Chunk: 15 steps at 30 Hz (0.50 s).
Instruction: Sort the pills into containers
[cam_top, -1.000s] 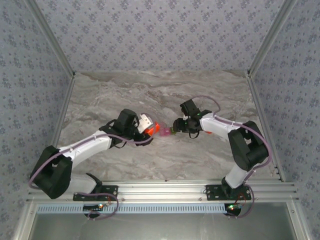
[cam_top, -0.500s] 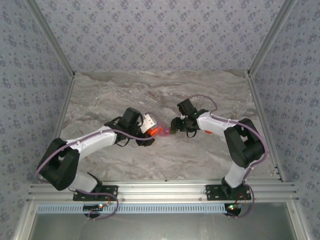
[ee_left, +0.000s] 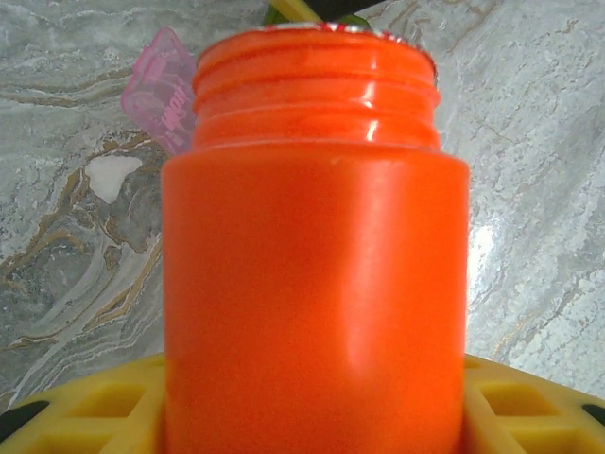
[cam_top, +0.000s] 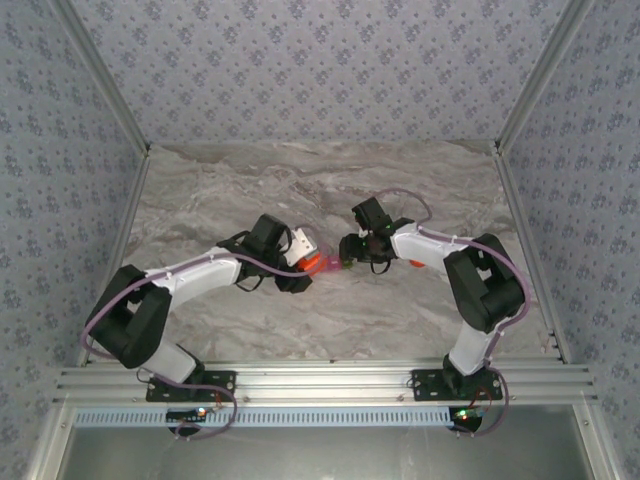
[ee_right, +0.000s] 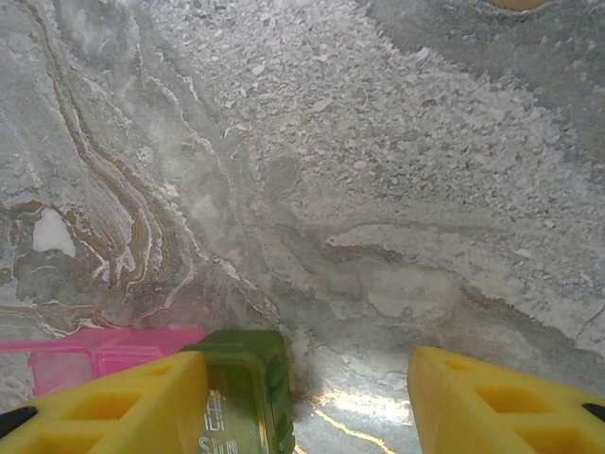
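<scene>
Orange bottle [ee_left: 312, 284], uncapped, clamped in left gripper [cam_top: 307, 264], mouth facing containers [ee_right: 142, 342].
Risk: pills overshoot onto marble table [ee_right: 378, 189]; right gripper [ee_right: 304, 367] stands open beside olive compartment [ee_right: 248, 374], bracing nothing.

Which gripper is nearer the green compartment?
Right gripper: the green compartment lies between its fingertips. The left gripper, gripping the bottle, is beyond the pink compartment.
</scene>
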Each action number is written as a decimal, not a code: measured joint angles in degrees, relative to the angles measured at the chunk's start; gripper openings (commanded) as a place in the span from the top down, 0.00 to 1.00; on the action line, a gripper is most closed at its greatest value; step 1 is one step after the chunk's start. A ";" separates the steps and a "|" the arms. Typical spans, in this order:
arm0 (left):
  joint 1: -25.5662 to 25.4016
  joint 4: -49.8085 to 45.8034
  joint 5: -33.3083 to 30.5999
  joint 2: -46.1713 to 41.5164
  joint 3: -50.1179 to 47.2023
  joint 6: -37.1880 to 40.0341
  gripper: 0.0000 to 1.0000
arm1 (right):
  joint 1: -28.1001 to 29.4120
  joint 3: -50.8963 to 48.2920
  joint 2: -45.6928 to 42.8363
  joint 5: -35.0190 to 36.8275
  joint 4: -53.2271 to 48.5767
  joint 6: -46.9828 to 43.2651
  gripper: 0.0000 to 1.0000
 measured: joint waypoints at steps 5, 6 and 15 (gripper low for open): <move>-0.20 -0.07 0.00 0.48 0.68 -0.02 1.00 | 0.15 0.00 0.00 0.00 0.04 0.00 0.40; -0.20 -0.07 0.00 0.59 0.81 -0.02 1.00 | 0.15 0.00 0.00 0.00 0.04 0.00 0.40; -0.20 -0.13 0.02 1.03 0.98 -0.02 1.00 | 1.03 0.00 -0.31 0.00 0.24 0.00 0.40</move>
